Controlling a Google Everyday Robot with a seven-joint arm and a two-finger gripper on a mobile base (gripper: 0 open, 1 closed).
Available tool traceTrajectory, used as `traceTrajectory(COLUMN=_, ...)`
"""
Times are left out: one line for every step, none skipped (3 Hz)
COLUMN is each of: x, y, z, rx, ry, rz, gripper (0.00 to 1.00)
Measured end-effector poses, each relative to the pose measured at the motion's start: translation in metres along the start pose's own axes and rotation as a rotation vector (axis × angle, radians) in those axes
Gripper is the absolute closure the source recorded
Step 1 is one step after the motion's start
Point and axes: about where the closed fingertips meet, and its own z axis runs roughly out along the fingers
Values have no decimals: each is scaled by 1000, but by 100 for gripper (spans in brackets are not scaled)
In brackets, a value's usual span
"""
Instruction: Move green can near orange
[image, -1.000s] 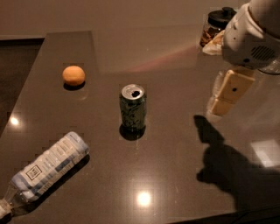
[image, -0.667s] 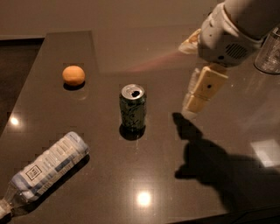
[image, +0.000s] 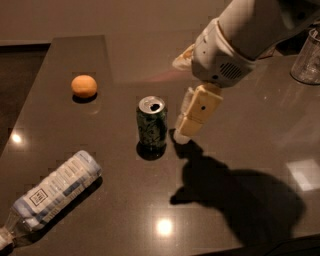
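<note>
The green can (image: 152, 123) stands upright near the middle of the dark table, its silver top showing. The orange (image: 84, 86) lies to the can's left and farther back, well apart from it. My gripper (image: 192, 120) hangs from the white arm just to the right of the can, a small gap away, its pale fingers pointing down toward the table. It holds nothing that I can see.
A clear plastic bottle (image: 52, 191) with a white-blue label lies on its side at the front left. A clear glass (image: 306, 59) stands at the far right edge. The table's left edge (image: 30, 92) runs some way to the left of the orange.
The arm and gripper have swung left from the right side of the table to just beside the can. The can, orange and bottle have not moved.
</note>
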Motion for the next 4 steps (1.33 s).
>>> traceTrajectory(x=-13, y=6, z=25, rx=-32, ry=-32, rz=-8, gripper=0)
traceTrajectory(x=-20, y=9, z=46, rx=-61, ry=-58, rz=0, gripper=0)
traceTrajectory(x=-25, y=6, z=69, rx=-77, ry=-78, rz=11, gripper=0)
traceTrajectory(x=-24, y=2, z=79, rx=-78, ry=-83, rz=22, gripper=0)
